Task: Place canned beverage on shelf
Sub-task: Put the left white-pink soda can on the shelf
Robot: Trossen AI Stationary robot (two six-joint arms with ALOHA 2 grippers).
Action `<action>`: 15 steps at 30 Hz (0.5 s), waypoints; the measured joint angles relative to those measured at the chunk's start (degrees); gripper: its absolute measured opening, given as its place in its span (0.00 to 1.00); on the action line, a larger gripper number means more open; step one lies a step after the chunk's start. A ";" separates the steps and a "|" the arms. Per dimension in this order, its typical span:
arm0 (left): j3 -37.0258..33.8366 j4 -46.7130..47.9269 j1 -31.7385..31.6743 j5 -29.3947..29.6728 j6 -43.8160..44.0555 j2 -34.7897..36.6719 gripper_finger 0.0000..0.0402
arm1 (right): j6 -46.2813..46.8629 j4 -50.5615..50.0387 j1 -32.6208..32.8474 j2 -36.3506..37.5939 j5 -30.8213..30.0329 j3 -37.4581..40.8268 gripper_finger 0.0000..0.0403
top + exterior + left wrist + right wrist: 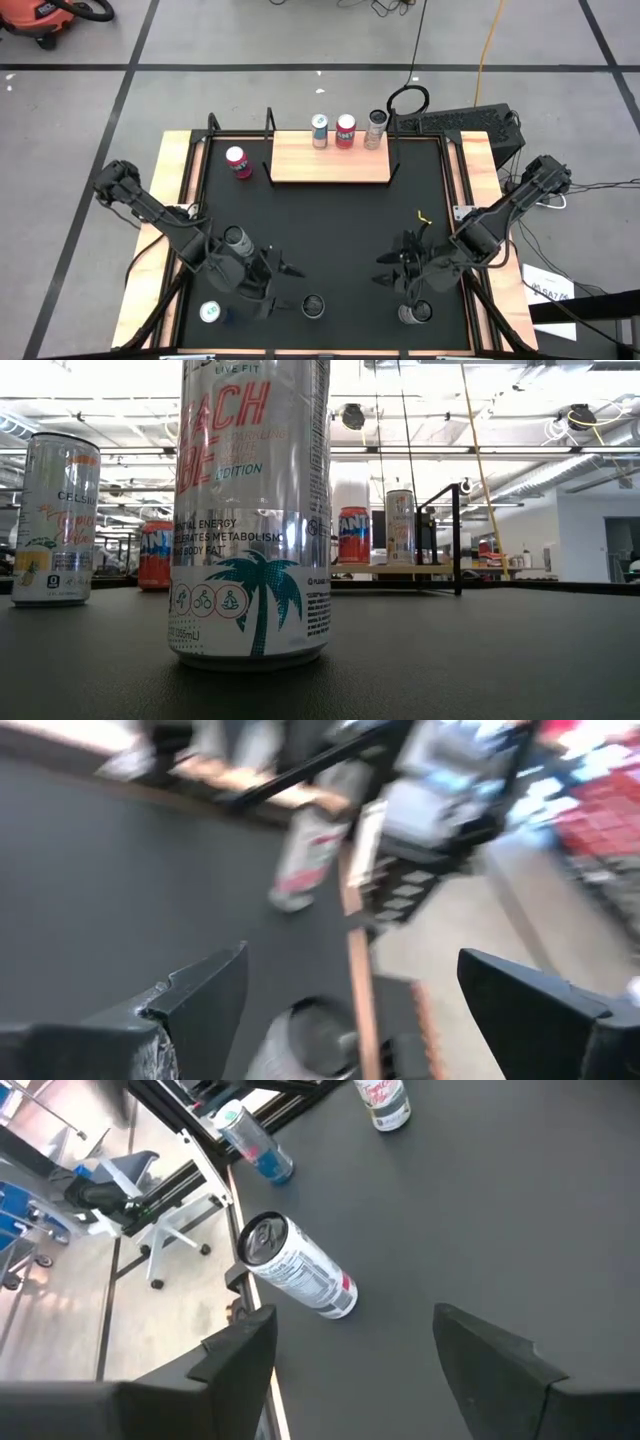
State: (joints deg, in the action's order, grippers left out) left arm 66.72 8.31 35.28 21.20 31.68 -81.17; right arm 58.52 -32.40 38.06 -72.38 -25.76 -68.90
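Note:
The light wooden shelf [330, 160] stands at the table's far middle. Three cans stand along its far edge [320, 130] [345, 130] [375, 128]. A red can [238, 162] stands on the black table left of the shelf. My left gripper [285, 285] is open and empty at the near left; its wrist view [350, 990] is blurred. My right gripper [385, 270] is open and empty at the near right, pointing toward the table's left [355, 1330]. A tall white can [313, 306] stands at the near edge between the two grippers, also in the low view [250, 510] and the right wrist view [295, 1270].
More cans stand near the front: one at the near left [210, 313], one beside the left arm [237, 240], one under the right gripper [413, 313]. Wooden strips [165, 240] run along both table sides. The black table between the grippers and the shelf is bare [330, 225].

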 joint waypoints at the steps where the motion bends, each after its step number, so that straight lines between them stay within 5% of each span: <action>1: 1.40 4.45 0.06 1.39 1.30 0.20 0.89 | 0.11 -0.19 0.00 0.00 0.02 0.00 0.63; 9: 14.15 34.89 -0.19 5.91 11.92 0.44 0.89 | 1.82 -2.40 0.00 0.00 -2.93 0.00 0.63; 15: 14.46 32.32 -0.73 5.29 13.90 -0.29 0.89 | 2.14 -2.63 0.52 0.00 -2.38 0.00 0.63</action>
State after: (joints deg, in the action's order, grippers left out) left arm 81.18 40.62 34.55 26.49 45.58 -81.46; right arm 60.67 -35.04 38.59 -72.38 -28.14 -68.90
